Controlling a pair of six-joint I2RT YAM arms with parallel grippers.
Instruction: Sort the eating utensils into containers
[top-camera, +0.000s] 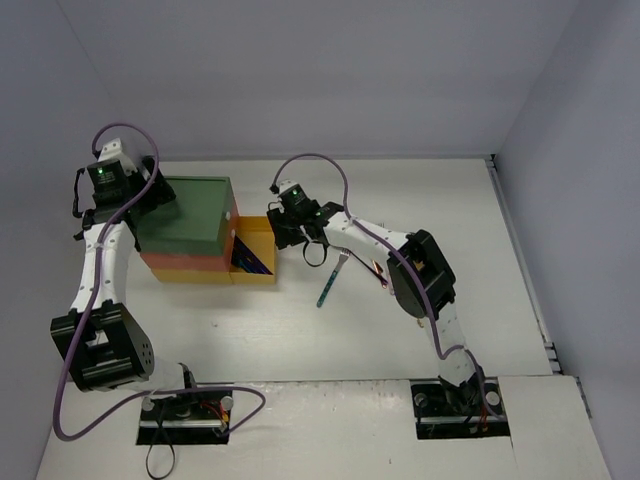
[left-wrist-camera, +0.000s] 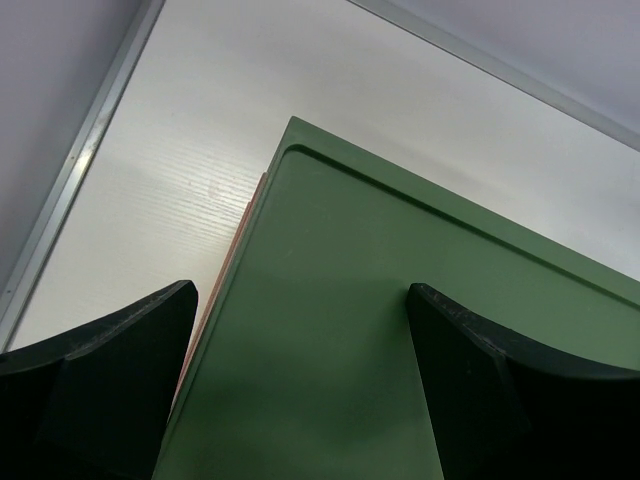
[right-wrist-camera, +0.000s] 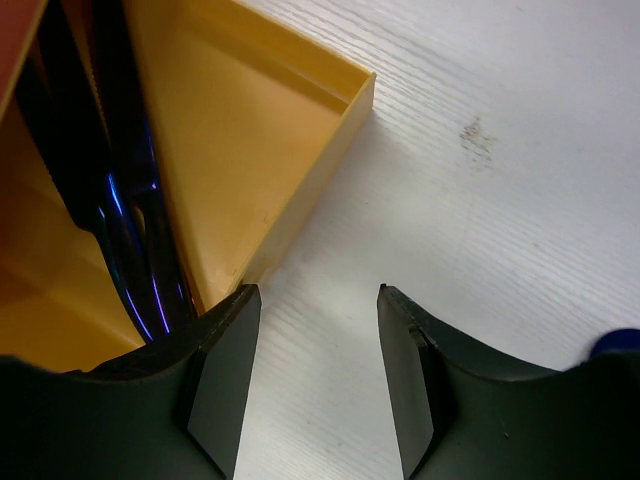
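right gripper (right-wrist-camera: 318, 292) half open, empty, over worktop (right-wrist-camera: 480, 200) just beside yellow drawer (right-wrist-camera: 270, 120) corner | left gripper (left-wrist-camera: 300, 290) open above green top (left-wrist-camera: 400, 250) | right arm (top-camera: 420, 270) bent leftward

There was one drawer unit (top-camera: 185, 215), one yellow drawer (right-wrist-camera: 250, 150) out left of the right gripper's (right-wrist-camera: 315, 295) jaws, and one loose fork (top-camera: 328, 285) nearby. Utensils (right-wrist-camera: 130, 230) inside were too bunched to count.

Blue utensil (top-camera: 328, 288) near yellow drawer (top-camera: 255, 278)
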